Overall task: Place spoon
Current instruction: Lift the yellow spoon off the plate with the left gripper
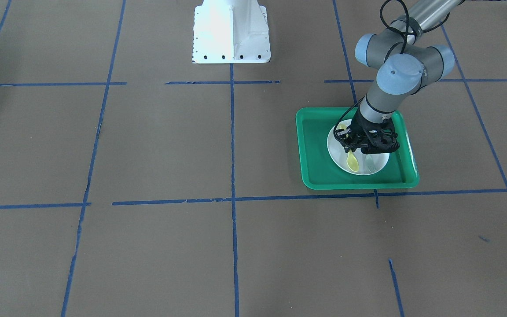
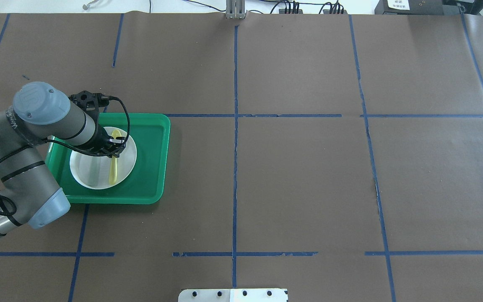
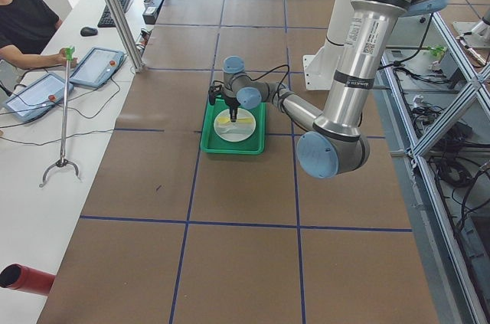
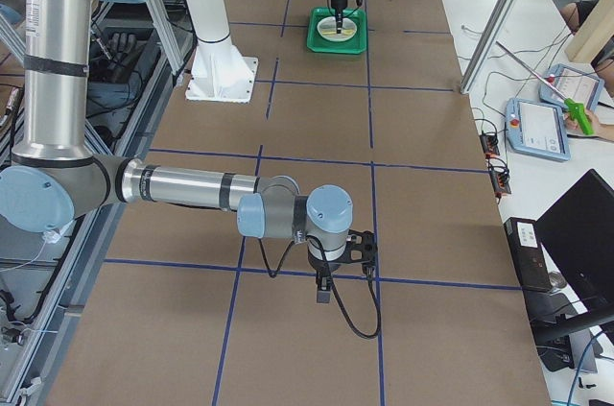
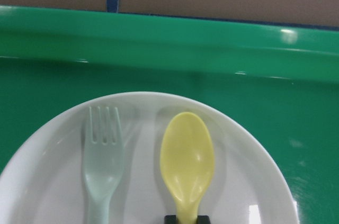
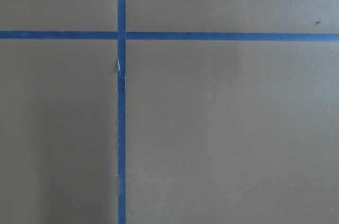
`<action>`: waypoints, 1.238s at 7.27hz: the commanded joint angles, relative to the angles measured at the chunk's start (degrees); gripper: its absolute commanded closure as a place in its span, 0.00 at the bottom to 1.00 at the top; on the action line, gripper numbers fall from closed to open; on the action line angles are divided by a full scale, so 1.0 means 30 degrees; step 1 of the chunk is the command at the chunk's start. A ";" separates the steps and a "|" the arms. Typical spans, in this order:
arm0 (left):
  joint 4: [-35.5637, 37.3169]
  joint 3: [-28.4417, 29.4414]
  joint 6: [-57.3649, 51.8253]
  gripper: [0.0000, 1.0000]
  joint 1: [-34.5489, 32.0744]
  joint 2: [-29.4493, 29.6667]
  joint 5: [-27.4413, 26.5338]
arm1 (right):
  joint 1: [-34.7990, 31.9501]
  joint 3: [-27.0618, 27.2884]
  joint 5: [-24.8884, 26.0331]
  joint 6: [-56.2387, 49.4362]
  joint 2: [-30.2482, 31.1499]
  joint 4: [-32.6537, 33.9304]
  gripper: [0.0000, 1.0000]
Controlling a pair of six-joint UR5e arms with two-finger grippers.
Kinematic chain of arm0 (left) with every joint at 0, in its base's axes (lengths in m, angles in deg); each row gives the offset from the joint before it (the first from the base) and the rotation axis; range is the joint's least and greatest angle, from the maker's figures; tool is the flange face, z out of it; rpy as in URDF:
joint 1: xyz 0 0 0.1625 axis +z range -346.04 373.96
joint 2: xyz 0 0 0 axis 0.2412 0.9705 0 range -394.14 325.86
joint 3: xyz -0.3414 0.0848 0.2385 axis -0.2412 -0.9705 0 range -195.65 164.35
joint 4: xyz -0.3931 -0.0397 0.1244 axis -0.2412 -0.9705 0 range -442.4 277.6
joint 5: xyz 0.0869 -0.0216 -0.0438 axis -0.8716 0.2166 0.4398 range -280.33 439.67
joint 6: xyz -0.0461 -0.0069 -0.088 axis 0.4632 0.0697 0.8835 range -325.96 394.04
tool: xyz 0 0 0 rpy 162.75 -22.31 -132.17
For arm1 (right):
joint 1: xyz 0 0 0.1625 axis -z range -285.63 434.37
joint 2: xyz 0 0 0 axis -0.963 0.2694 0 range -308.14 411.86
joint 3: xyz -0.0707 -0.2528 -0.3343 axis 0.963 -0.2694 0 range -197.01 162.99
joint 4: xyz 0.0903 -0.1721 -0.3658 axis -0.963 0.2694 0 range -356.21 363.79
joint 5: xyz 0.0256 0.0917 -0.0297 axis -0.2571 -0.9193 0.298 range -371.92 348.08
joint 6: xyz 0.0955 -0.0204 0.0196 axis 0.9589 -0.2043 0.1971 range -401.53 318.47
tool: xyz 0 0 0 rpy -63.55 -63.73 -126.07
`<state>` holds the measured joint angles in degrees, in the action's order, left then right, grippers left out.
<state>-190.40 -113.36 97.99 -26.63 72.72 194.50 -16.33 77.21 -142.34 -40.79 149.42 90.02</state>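
Note:
The pale-yellow spoon (image 5: 188, 160) lies on the white plate (image 5: 249, 181), to the right of a grey translucent fork (image 5: 103, 166). The plate sits in a green tray (image 2: 153, 159). My left gripper (image 2: 113, 151) points down over the plate, and its black fingertips close in tightly on the spoon's handle at the bottom edge of the left wrist view. In the front view the spoon (image 1: 353, 163) juts out from under the left gripper (image 1: 354, 147). My right gripper (image 4: 338, 257) shows only in the exterior right view, low over bare table; I cannot tell whether it is open.
The table is brown paper with blue tape grid lines (image 6: 122, 128). The robot's white base (image 1: 231, 35) stands at the middle of the robot's edge. The tray (image 1: 315, 149) sits on the robot's left side. Operators sit at desks beyond the far edge (image 3: 31, 25).

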 commanded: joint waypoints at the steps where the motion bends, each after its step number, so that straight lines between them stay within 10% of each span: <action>1: 0.1158 -0.2076 -0.0487 1.00 -0.0502 -0.0315 0.0043 | 0.0000 0.0000 0.0000 0.0017 0.0000 0.0000 0.00; 9: 0.1900 -0.0097 0.1034 1.00 0.0664 0.2290 0.0015 | 0.0000 0.0000 0.0000 0.0017 0.0000 0.0000 0.00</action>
<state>-184.58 -114.62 100.75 -25.60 79.44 194.65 -16.33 77.21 -142.34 -40.74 149.42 90.02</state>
